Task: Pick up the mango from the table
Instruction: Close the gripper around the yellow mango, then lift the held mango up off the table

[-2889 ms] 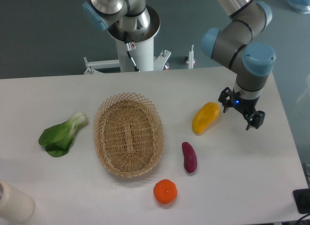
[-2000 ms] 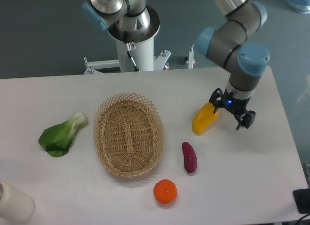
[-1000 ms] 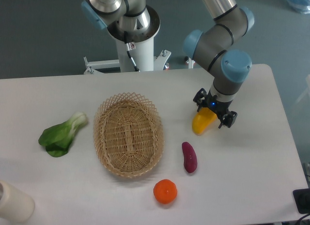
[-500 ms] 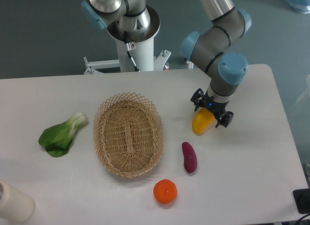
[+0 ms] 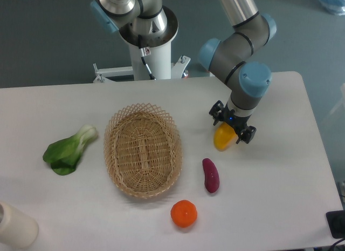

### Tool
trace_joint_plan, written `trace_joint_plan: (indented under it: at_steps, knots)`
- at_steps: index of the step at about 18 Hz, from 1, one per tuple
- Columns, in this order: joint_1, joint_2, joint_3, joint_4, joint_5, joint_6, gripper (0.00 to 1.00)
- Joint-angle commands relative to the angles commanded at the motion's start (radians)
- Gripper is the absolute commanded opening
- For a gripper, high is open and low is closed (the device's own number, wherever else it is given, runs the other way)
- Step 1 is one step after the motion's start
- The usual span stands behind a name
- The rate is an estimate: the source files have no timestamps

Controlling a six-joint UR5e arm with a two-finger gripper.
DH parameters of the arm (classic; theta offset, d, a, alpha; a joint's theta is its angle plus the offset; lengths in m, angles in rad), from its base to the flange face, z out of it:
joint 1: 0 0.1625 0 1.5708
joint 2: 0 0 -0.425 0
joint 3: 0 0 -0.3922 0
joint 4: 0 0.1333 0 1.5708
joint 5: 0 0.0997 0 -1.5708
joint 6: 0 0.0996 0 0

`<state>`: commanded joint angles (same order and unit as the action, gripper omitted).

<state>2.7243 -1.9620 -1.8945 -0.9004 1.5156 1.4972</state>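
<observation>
Two splayed fingers of the open pincer [image 5: 232,127] straddle the mango [image 5: 223,138] just beneath on the bench [image 5: 280,170]. Closing off-centre could squirt the smooth fruit sideways.

No text, label, brand, number or sign can be read anywhere in the view: none on the arm, on the things lying about, or on the surface [image 5: 280,208].
</observation>
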Motion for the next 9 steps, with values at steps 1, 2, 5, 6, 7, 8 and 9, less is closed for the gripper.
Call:
trace_joint_plan:
  at_steps: [1, 2, 5, 6, 7, 8, 9]
  knots:
    - [0.0, 0.0, 0.002, 0.0, 0.0, 0.0, 0.62]
    - [0.0, 0.0, 0.002, 0.0, 0.0, 0.0, 0.58]
    - [0.0, 0.002, 0.011, -0.003, 0.0, 0.002, 0.46]
    - [0.0, 0.002, 0.015, -0.003, 0.002, 0.002, 0.44]
    - [0.002, 0.003, 0.018, -0.003, 0.0, 0.0, 0.43]
    - [0.003, 0.005, 0.021, -0.006, 0.0, 0.0, 0.43]
    - [0.003, 0.005, 0.037, -0.011, 0.005, 0.0, 0.43]
